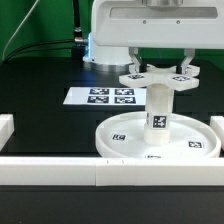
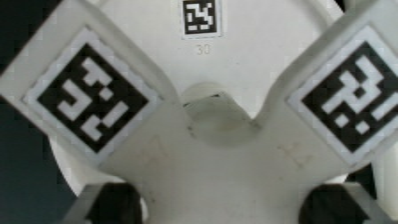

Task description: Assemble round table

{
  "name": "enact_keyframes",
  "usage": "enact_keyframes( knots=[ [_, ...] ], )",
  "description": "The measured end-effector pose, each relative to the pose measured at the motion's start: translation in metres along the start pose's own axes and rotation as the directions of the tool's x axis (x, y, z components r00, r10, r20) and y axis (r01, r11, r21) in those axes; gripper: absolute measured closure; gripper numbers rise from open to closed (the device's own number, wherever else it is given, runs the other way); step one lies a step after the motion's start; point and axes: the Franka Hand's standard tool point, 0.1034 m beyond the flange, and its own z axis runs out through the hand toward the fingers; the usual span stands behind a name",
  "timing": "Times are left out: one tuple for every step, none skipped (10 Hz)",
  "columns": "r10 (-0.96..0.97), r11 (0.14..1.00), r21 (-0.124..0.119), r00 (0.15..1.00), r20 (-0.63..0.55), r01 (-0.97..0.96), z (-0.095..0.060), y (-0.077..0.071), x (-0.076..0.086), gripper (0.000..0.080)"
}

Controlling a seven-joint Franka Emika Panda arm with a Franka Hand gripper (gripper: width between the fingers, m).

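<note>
The large round disc [image 1: 115, 148] lies flat near the table's front, with tags on its face. On its middle the short thick cylinder leg [image 1: 158, 110] stands upright. The cross-shaped base [image 1: 150, 78] sits on top of the leg. My gripper [image 1: 161, 68] comes down from above and is shut on the cross-shaped base. In the wrist view, two tagged arms of the cross-shaped base [image 2: 214, 150] spread outward. The middle of the base is between my dark fingertips [image 2: 111, 203], and my gripper [image 2: 228, 205] holds it on both sides. The joint between leg and base is hidden.
The marker board [image 1: 100, 96] lies flat on the black table behind the disc, toward the exterior view's left. Long white border bars run along the front [image 1: 60, 170] and the left edge [image 1: 8, 128]. The arm's white body [image 1: 120, 40] stands at the back.
</note>
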Motion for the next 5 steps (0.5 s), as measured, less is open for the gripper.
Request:
enact_keyframes(
  knots=[
    [0.0,1.0,0.0,1.0,0.0,0.0,0.0,0.0,0.0,0.0361],
    [0.004,1.0,0.0,1.0,0.0,-0.004,0.0,0.0,0.0,0.0361],
    [0.021,1.0,0.0,1.0,0.0,-0.021,0.0,0.0,0.0,0.0361],
    [0.025,1.0,0.0,1.0,0.0,-0.025,0.0,-0.0001,0.0,0.0361],
    [0.157,0.988,0.003,0.988,-0.003,-0.157,0.0003,-0.0015,-0.0002,0.0361]
  ],
)
